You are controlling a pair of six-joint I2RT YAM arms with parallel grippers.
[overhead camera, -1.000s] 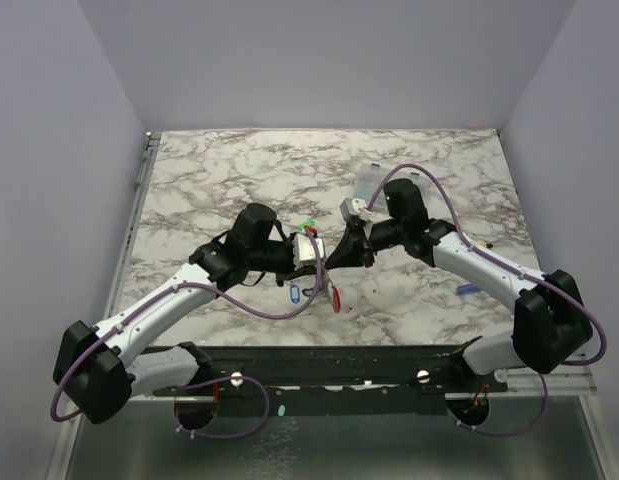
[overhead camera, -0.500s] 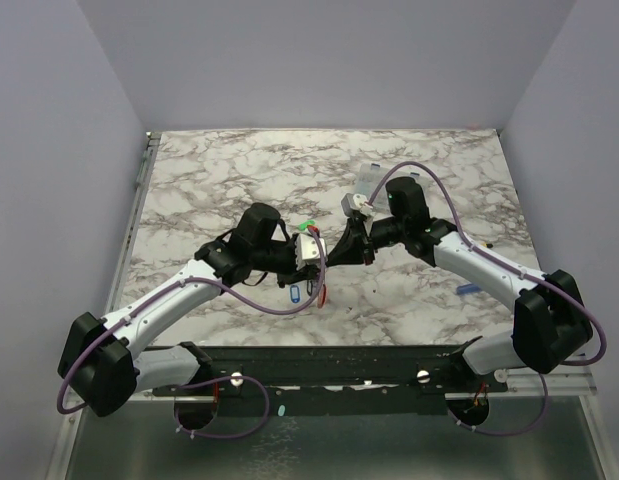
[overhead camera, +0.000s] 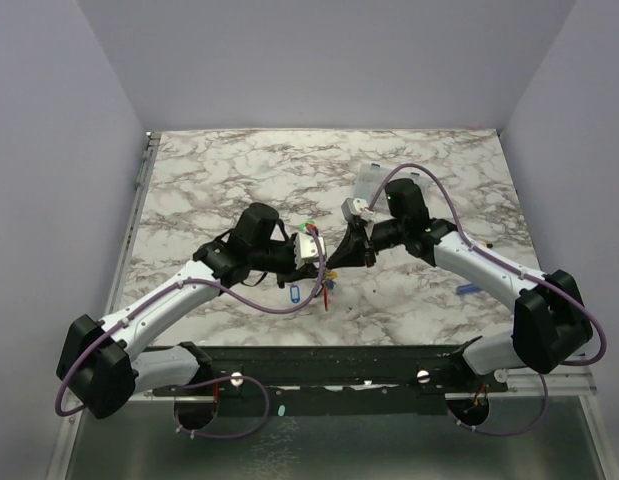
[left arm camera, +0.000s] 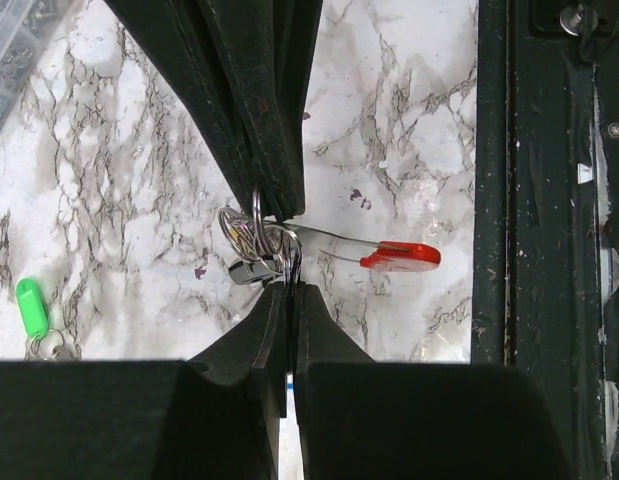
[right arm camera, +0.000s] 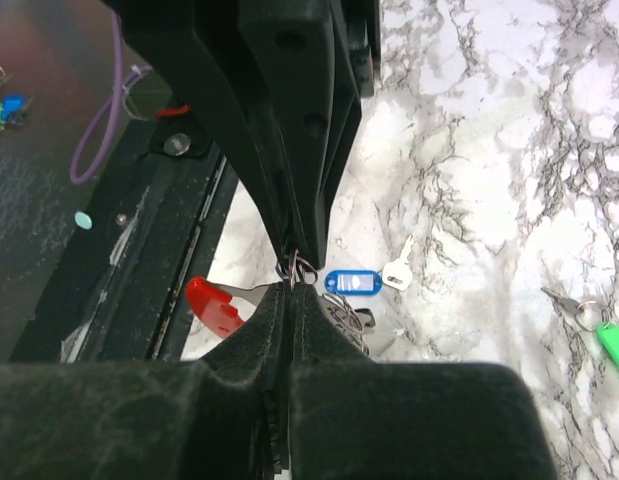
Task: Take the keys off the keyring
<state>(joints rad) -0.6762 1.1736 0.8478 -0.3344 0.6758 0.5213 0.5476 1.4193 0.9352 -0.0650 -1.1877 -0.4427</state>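
Keyring (left arm camera: 261, 240) toward table's (left arm camera: 119, 180) front edge

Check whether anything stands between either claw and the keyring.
Nothing visible does. The left claw and the right claw are both shut on the keyring, meeting tip to tip. The red-tagged key sticks out from it to one side, clear of both grips.

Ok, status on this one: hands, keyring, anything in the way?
Both shut on keyring: left hand, right hand, tip to tip. red-tagged key hangs from it. blue-tagged key, green-tagged key loose on table; nothing blocking.
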